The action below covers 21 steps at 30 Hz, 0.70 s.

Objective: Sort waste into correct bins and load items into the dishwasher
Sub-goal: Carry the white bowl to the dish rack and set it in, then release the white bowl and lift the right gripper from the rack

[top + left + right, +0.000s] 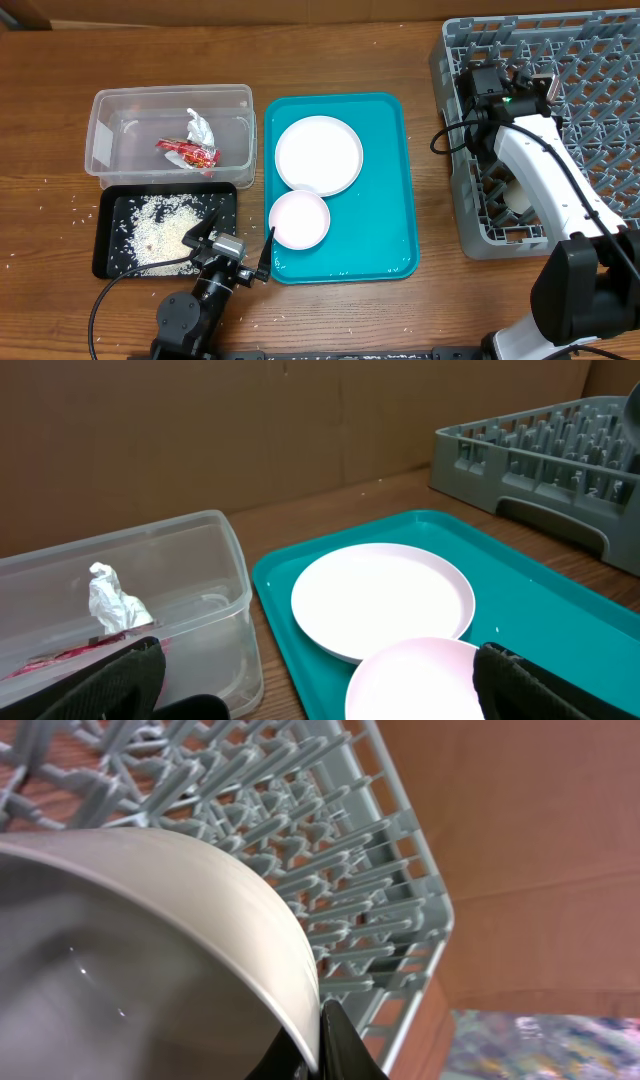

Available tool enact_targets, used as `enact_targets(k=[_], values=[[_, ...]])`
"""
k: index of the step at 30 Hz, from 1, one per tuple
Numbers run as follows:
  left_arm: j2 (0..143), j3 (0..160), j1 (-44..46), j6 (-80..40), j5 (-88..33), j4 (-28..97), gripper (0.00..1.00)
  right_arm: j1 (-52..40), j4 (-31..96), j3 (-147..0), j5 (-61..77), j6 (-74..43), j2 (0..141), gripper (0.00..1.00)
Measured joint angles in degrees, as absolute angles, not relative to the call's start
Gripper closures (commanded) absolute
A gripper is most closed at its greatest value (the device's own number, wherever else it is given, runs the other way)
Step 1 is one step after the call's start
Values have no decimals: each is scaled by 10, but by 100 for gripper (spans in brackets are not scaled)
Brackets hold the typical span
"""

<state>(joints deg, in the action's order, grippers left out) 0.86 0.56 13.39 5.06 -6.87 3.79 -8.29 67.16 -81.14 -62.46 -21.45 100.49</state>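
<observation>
The clear tub (105,140) holds the red-and-white wrapper (187,153) and the white paper scrap (200,126). The black tray (108,260) holds rice crumbs (160,235). A round white plate (319,154) and a small white bowl (298,218) lie on the teal tray (385,190). My left gripper (240,232) is open and empty between the black tray and the teal tray; in the left wrist view (320,695) its fingers frame the bowl (420,680). My right gripper (322,1050) is shut on the rim of another white bowl (130,940) over the grey dish rack (600,60). A white cup lies in the dish rack; chopsticks are out of view.
Loose rice crumbs (60,205) lie scattered on the wooden table right of the black tray. A brown cardboard wall (250,430) stands behind the table. The right arm (545,170) stretches over the rack's left side.
</observation>
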Motion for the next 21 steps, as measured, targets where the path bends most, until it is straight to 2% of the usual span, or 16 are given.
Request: enact_targets(k=[6, 21], values=[[9, 6, 134, 51, -69, 38, 0, -83, 649, -814, -677, -215, 1005, 96], [9, 6, 134, 51, -69, 38, 0, -87, 645, -816, -657, -214, 1042, 92]])
